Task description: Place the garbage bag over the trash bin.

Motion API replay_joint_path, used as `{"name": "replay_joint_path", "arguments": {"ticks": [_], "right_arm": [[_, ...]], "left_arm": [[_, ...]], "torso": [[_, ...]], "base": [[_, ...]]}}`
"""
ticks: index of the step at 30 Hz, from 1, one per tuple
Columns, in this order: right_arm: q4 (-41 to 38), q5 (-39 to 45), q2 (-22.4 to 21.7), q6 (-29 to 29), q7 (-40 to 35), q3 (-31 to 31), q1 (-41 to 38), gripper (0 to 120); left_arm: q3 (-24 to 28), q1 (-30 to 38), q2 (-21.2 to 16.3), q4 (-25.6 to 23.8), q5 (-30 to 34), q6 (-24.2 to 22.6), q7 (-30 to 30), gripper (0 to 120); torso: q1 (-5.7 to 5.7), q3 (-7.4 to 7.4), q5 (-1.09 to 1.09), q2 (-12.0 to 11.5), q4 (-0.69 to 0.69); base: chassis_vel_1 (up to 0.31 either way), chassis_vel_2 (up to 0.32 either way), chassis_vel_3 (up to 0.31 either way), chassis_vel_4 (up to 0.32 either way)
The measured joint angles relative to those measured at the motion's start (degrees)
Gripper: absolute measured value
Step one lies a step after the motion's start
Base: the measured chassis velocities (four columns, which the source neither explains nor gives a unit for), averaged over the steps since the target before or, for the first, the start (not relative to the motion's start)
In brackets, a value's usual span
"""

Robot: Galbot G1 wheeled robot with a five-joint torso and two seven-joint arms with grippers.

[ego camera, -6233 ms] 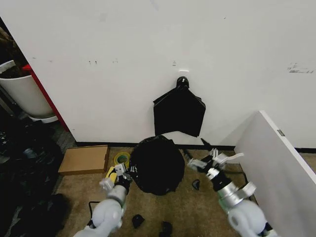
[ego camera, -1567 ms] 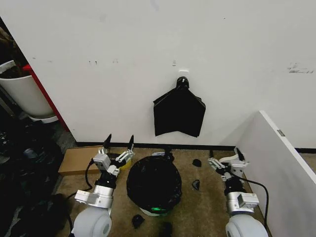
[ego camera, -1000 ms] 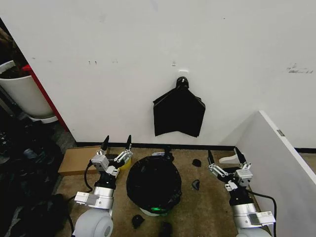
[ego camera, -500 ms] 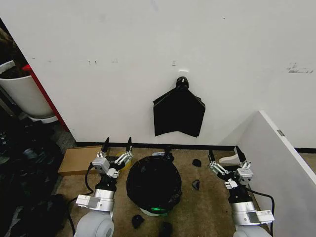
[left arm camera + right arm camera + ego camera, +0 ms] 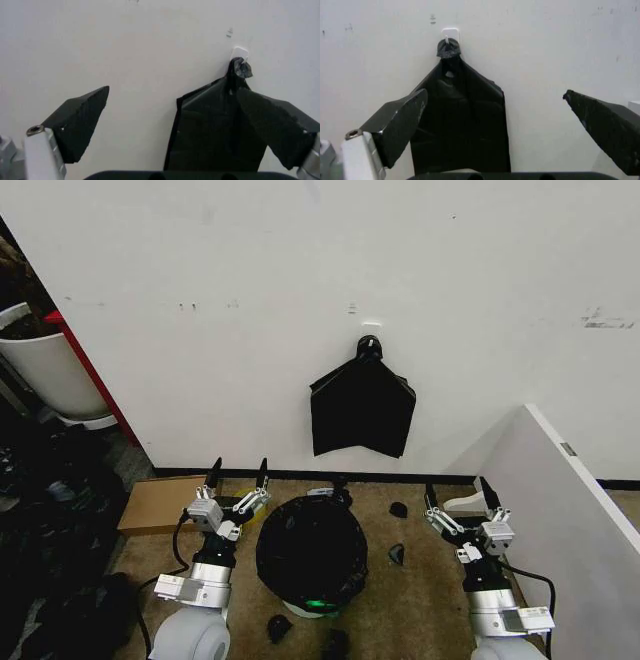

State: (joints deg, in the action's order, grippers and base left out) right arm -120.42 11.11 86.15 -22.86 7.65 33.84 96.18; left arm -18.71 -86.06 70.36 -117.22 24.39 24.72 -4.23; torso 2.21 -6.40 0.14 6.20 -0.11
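Observation:
The glossy black garbage bag is draped over the trash bin, hiding all of it but a pale strip and a green glow at the bottom. My left gripper points forward at the wall, open, just left of the bag, apart from it. On the bag's right, farther off, my right gripper also points forward, open and holding nothing. In the left wrist view the left gripper frames the wall between its spread black fingers. The right gripper is spread the same way in its wrist view.
A flat black bundle hangs from a wall hook behind the bin. A cardboard box lies at the left, a large white tub farther left. A white panel walls off the right. Black scraps lie on the carpet.
Six seconds ago both grippers were at the bag's edges; they have since drawn back to either side and point forward at the wall, open. The bag sits lower. Over the last half second almost nothing moved.

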Motion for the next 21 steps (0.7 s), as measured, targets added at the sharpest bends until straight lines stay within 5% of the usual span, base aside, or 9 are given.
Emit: {"name": "replay_joint_path", "arguments": {"ticks": [21], "right_arm": [[-0.63,-0.85,1.02,-0.40,0.40,-0.43,-0.78,100]], "left_arm": [[-0.84,-1.14,0.45,2.50,-3.11,1.47,-0.23,100]], "torso": [[0.00,0.00,0.00,0.00,0.00]], "base": [[0.000,0.000,0.000,0.000]]}}
